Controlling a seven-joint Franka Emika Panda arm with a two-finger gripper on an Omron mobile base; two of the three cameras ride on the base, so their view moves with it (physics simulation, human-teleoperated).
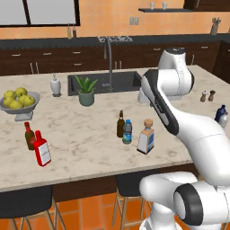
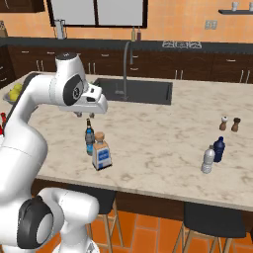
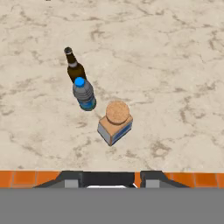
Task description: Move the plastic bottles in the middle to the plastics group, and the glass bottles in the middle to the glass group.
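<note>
Marble table (image 3: 175, 65) carries three bottles close-packed below the tool (image 2: 83, 114): brown bottle (image 3: 74, 68), water bottle (image 3: 84, 94), cork bottle (image 3: 115, 124). Tool holds nothing; its jaw width cannot be told. Risk: descending on one could topple its neighbour, given the tight spacing.

A marble-patterned island counter (image 1: 81, 148) carries a dark sink (image 1: 104, 84) with a tall curved tap (image 1: 109, 63) at its near side. Beside the sink stand a potted green plant (image 1: 86, 91) and a white soap dispenser (image 1: 55, 85), with a grey bowl of yellow-green fruit (image 1: 18, 103) nearer the left end. Salt and pepper shakers (image 2: 230, 123) stand as a pair towards the right end, and dark stools (image 1: 27, 202) sit beneath the near edge over an orange tiled floor (image 1: 90, 211).
</note>
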